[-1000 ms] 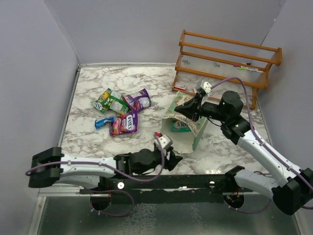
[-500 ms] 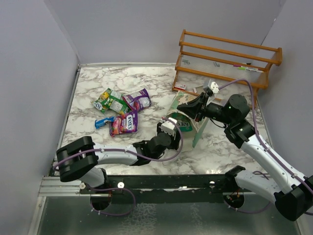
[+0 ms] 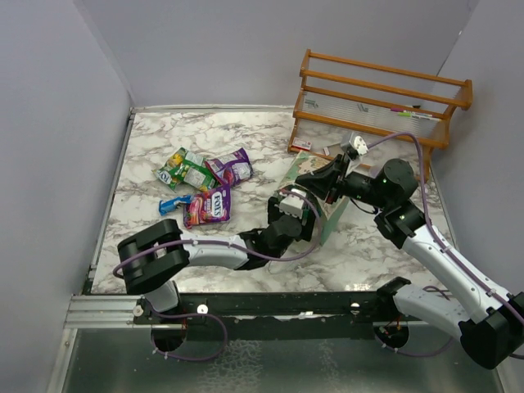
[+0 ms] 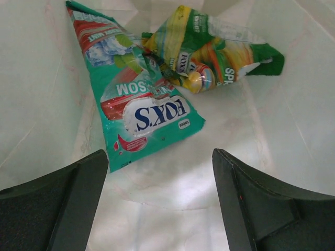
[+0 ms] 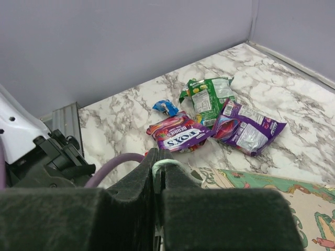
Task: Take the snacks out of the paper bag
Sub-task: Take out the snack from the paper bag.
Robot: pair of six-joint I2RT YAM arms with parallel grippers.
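The pale mint paper bag (image 3: 329,214) stands tilted, mouth toward the left arm. My right gripper (image 3: 306,178) is shut on its rim; in the right wrist view a mint edge (image 5: 168,163) shows pinched between the pads of the gripper (image 5: 159,163). My left gripper (image 3: 295,206) is inside the bag's mouth. It (image 4: 159,164) stands open with nothing between its fingers. Ahead on the white bag floor (image 4: 220,136) lie a teal snack packet (image 4: 138,102) and a green-yellow one (image 4: 209,49). Several more snacks (image 3: 203,184) lie on the table.
A wooden slatted rack (image 3: 377,98) stands at the back right, just behind the bag. The loose packets, pink-purple (image 5: 180,136), purple (image 5: 248,128) and green (image 5: 209,97), lie left of the bag. Grey walls enclose the marble table (image 3: 246,131).
My left arm swung from the near edge up to the bag and pushed its gripper into the mouth, jaws widening. The right gripper kept its hold and shifted slightly, tipping the bag.
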